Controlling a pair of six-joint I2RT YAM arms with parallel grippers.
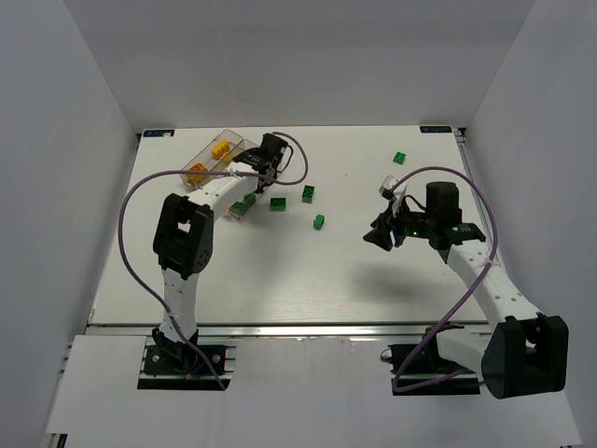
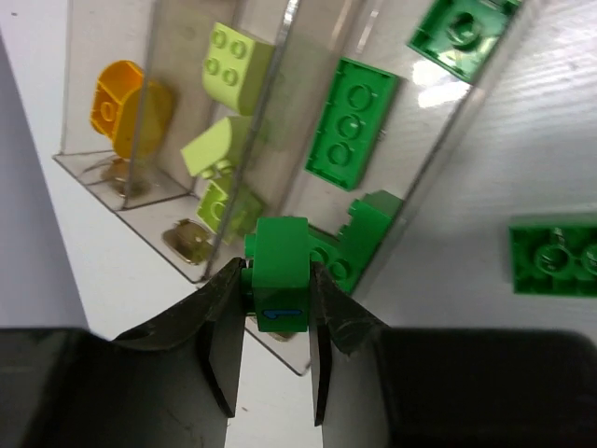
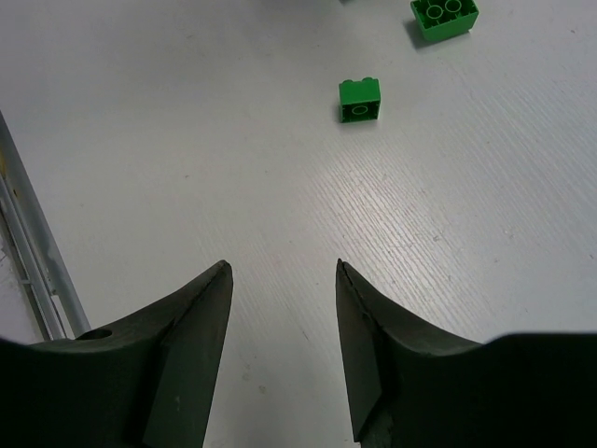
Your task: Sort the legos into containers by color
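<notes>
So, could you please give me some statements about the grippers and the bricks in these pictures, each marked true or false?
1. The left gripper holds a dark green brick between its fingers. True.
2. The right gripper holds a yellow brick. False: its jaws are open and hold nothing.
3. Lime bricks lie in one compartment of the tray. True.
4. No brick lies outside the tray. False: several green bricks lie loose on the table.
</notes>
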